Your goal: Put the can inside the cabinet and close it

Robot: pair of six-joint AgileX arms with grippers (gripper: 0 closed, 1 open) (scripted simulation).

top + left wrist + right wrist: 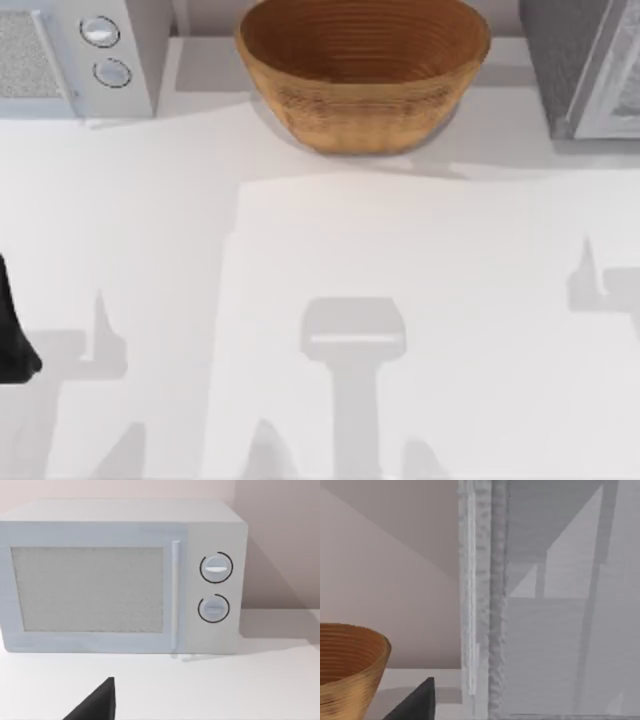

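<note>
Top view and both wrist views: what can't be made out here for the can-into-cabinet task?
- Cabinet: cut by the top view's right edge; the right wrist view sits too near to tell open from shut.
- Left tool: a dark corner at the left wrist view's edge.
- Right tool: likewise in the right wrist view.
- Microwave: cropped in the top view.

microwave (75, 55) on tabletop (320, 300) at 11 o'clock, far edge | basket (362, 70) at 12 o'clock, between microwave and cabinet | cabinet (585, 65) at 1 o'clock, far edge | left arm (15, 330) at 9 o'clock edge
</note>
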